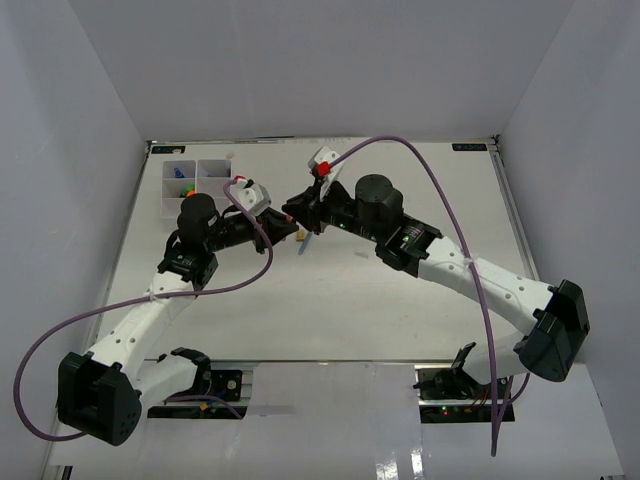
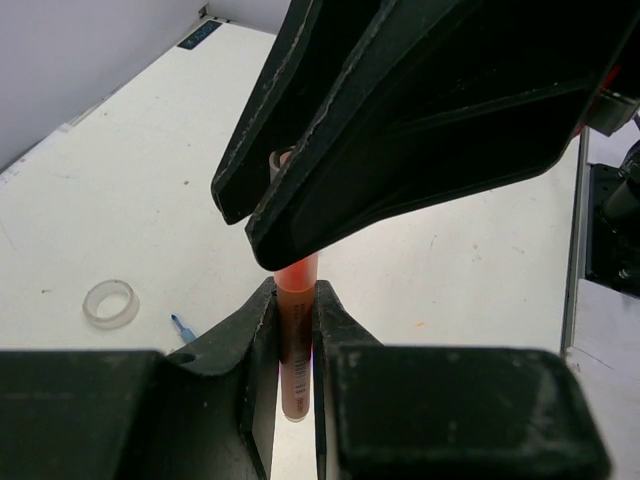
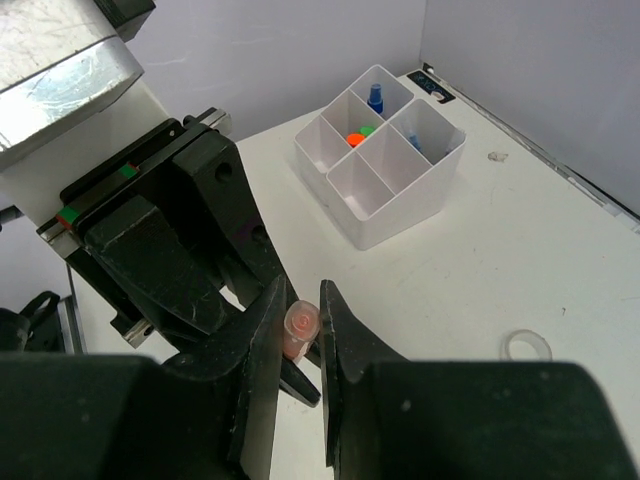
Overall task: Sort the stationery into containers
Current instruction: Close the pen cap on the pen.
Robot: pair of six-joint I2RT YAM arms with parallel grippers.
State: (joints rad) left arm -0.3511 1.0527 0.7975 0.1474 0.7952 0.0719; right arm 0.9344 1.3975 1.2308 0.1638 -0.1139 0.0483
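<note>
An orange highlighter (image 2: 294, 345) with a clear cap (image 3: 301, 322) is held between both grippers above the table's middle. My left gripper (image 2: 293, 287) is shut on its barrel. My right gripper (image 3: 305, 302) is closed on its capped end, and its fingers (image 2: 400, 140) cross above the left ones. In the top view the two grippers (image 1: 296, 230) meet right of the organiser tray (image 1: 167, 195). The tray (image 3: 400, 215) holds a blue-capped glue bottle (image 3: 375, 97), orange and green caps (image 3: 356, 137) and a blue pen (image 3: 414, 144). A tape ring (image 2: 110, 303) lies on the table.
A blue pen (image 1: 305, 246) lies on the table just below the grippers, its tip showing in the left wrist view (image 2: 183, 327). The tape ring also shows in the right wrist view (image 3: 527, 347). A small pale item (image 3: 497, 156) lies near the far table edge.
</note>
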